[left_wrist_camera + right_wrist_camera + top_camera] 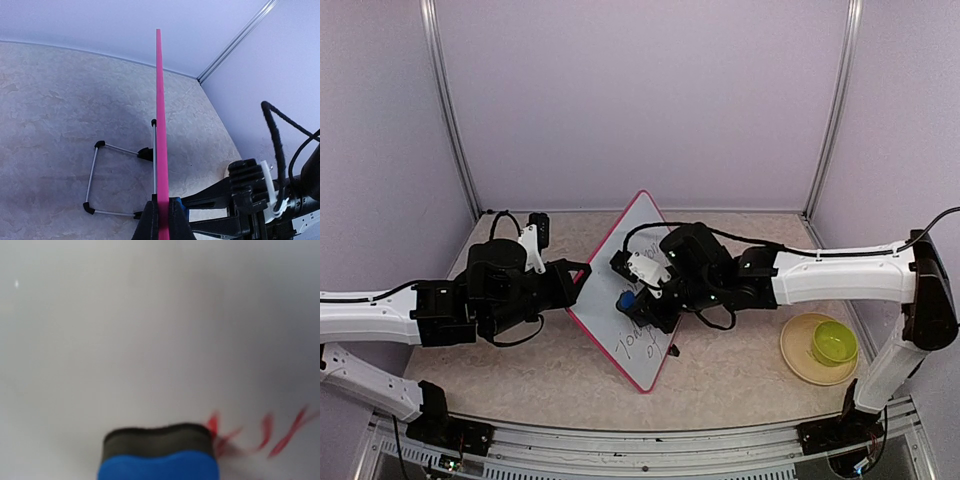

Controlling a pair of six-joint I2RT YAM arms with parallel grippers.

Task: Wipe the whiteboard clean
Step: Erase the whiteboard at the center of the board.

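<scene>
- At mid-table the whiteboard (605, 300) stands tilted on its wire stand (117, 180), one corner pointing toward the back wall.
- Left gripper (162, 222): closed on the board's pink rim at its left edge. The left wrist view shows the rim edge-on, pinched between both fingers, so this arm looks to be steadying the board.
- Right gripper (635, 295): closed around a blue eraser (160, 455), with the dark felt side against the white face, roughly mid-board.
- Done, as far as can be judged: the upper left of the face reads blank from above, and the right wrist view shows plain white above and to the left of the felt.
- Left to do: writing (640, 350) covers the lower part of the board, near the bottom corner. Close up, blurred red strokes (265, 435) begin right at the felt's right corner and run off to the right.
- Judgement: the wiping is under way but not finished, and the eraser must cross the lower part to clear it.
- Off to the right, well apart from the board, a green bowl (833, 343) sits on a plate (795, 360).
</scene>
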